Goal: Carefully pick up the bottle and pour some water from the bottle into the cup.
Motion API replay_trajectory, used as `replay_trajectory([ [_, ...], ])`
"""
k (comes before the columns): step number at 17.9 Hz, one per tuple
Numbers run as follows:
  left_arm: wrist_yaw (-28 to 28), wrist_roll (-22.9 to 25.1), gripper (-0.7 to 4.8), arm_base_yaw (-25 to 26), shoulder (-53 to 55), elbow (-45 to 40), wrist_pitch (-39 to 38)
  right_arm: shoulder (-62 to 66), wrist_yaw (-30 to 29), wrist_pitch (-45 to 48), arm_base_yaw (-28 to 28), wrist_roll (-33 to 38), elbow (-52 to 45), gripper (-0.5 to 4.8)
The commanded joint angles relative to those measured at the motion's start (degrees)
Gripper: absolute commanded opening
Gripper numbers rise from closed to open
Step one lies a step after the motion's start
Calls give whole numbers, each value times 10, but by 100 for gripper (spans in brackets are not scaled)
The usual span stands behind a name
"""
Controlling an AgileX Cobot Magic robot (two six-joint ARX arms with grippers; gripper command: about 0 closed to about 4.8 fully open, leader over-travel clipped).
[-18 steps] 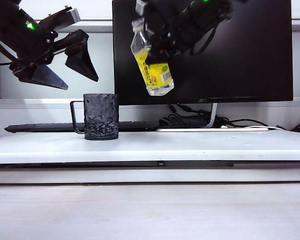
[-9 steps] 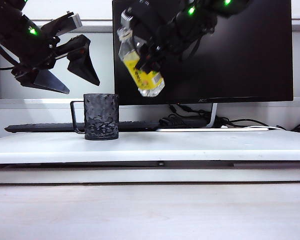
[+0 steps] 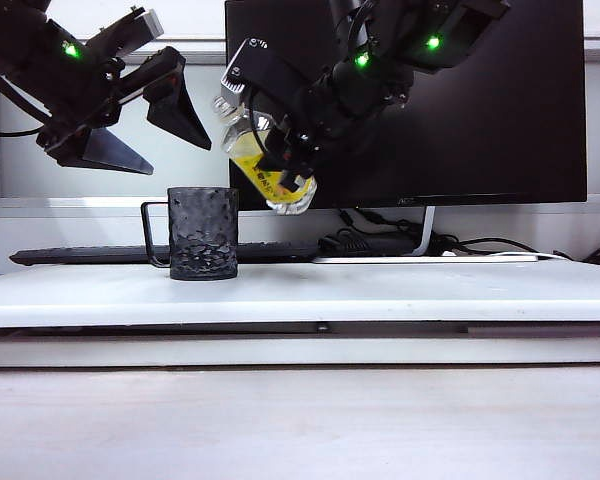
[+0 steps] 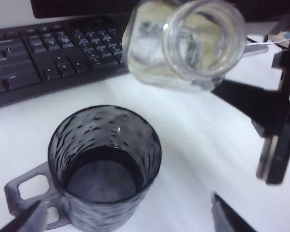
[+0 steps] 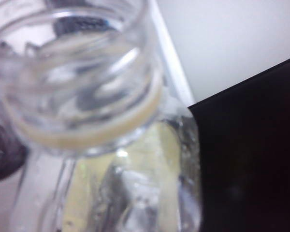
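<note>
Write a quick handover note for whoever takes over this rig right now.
Right pincer: shut on the bottle, held in the air, tilted, open mouth toward the cup, just above and right of it.
Left pincer: open, empty, hanging above and left of the cup.
Cup: upright on the white table, handle to the left.
Done: bottle lifted and tipped.
Left: no stream visible yet; pour some water into the cup.

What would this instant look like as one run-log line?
right gripper: shut on bottle, tilted above cup | left gripper: open, empty | pour: none visible
</note>
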Motion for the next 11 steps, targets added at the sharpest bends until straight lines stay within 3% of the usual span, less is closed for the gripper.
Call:
replay_trajectory([
  [1,9,-2,479,-1,-1,2,2,-2,-1,40,1,-36,5,106],
  [7,21,-2,479,-1,-2,2,-28,13,-4,81,1,-110,5,103],
  [11,50,0,479,-1,-2,2,-53,17,0,114,1,-116,5,103],
])
